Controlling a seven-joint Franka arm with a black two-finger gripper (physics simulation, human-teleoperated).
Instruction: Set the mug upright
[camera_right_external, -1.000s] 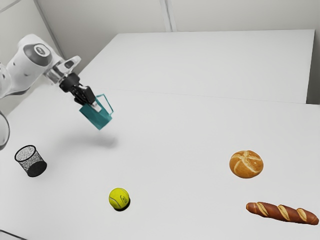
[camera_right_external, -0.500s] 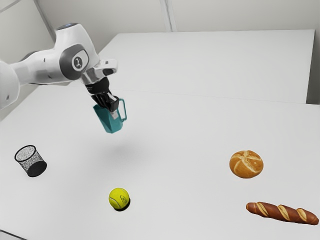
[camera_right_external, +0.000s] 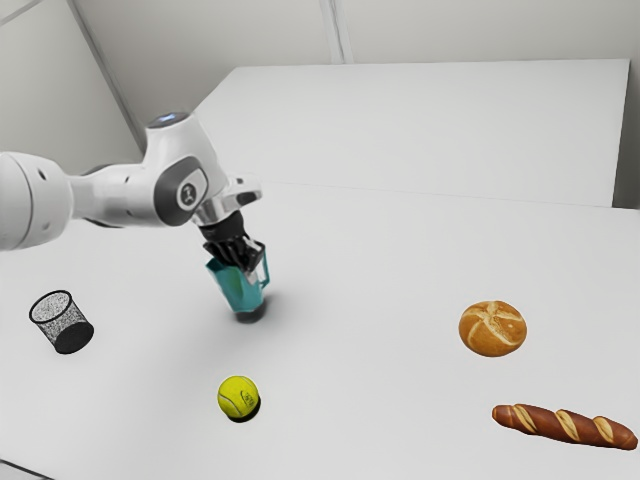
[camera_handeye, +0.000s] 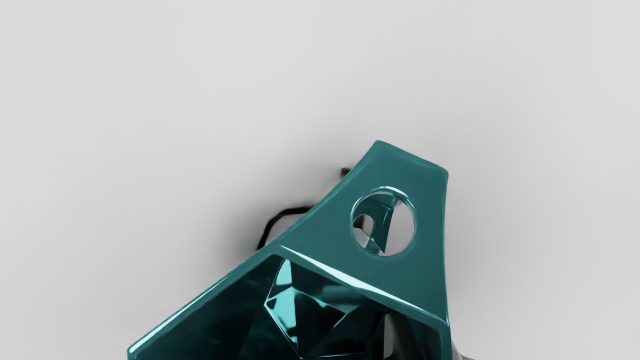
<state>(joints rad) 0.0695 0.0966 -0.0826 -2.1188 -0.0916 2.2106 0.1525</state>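
Shifted since the earlier frame: gripper (camera_right_external: 253, 271) and teal mug (camera_right_external: 240, 293), lower, toward the exterior view's right. Gripper: clamped on mug's wall. Mug: leaning, mouth up, base close to table (camera_right_external: 380, 290), contact undetermined; between tennis ball (camera_right_external: 238, 397) and table's far edge. Mesh cup (camera_right_external: 62, 322): exterior view's left. Round roll (camera_right_external: 492, 328), long loaf (camera_right_external: 565, 425): exterior view's right, loaf farther from that edge.
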